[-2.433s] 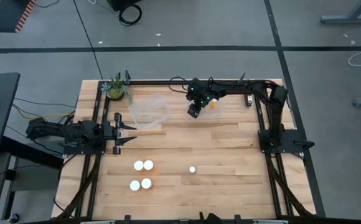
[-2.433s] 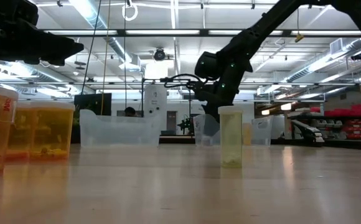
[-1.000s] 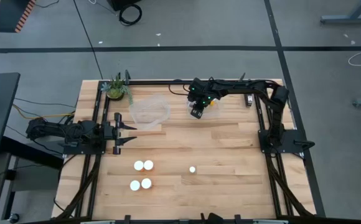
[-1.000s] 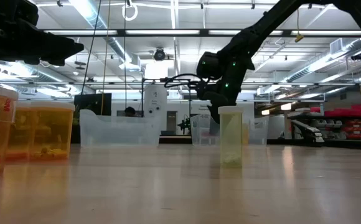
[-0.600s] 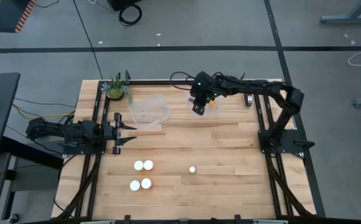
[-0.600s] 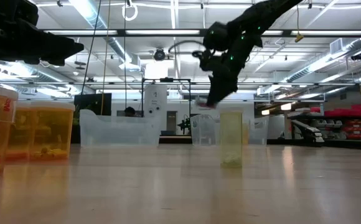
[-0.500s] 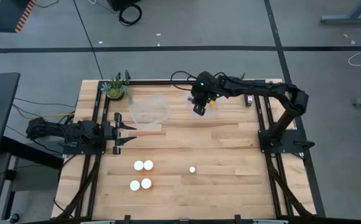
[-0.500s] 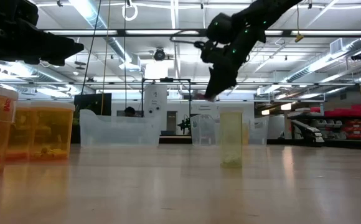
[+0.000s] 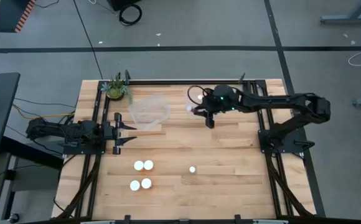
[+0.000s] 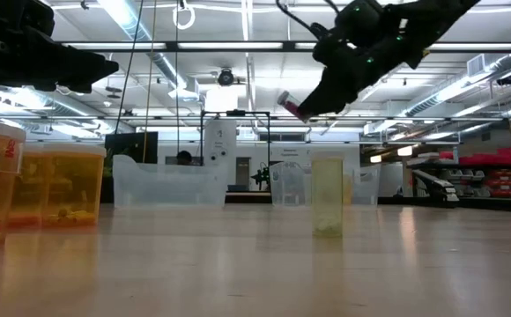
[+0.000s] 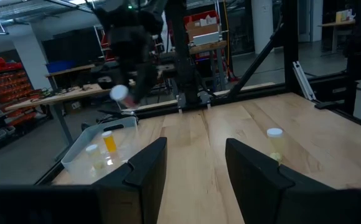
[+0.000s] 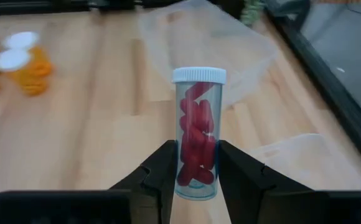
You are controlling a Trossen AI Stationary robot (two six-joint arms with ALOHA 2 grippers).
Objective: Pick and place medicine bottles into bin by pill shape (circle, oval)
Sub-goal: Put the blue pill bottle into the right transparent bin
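The right gripper (image 12: 193, 163) is clamped on a clear bottle of red oblong pills (image 12: 197, 132), carried high between the two clear bins (image 9: 149, 111), presumably so its shape can be matched to one. The left gripper (image 9: 128, 129) waits with fingers apart at the table's left edge, while five white-capped bottles (image 9: 143, 165) stand unsorted near the front
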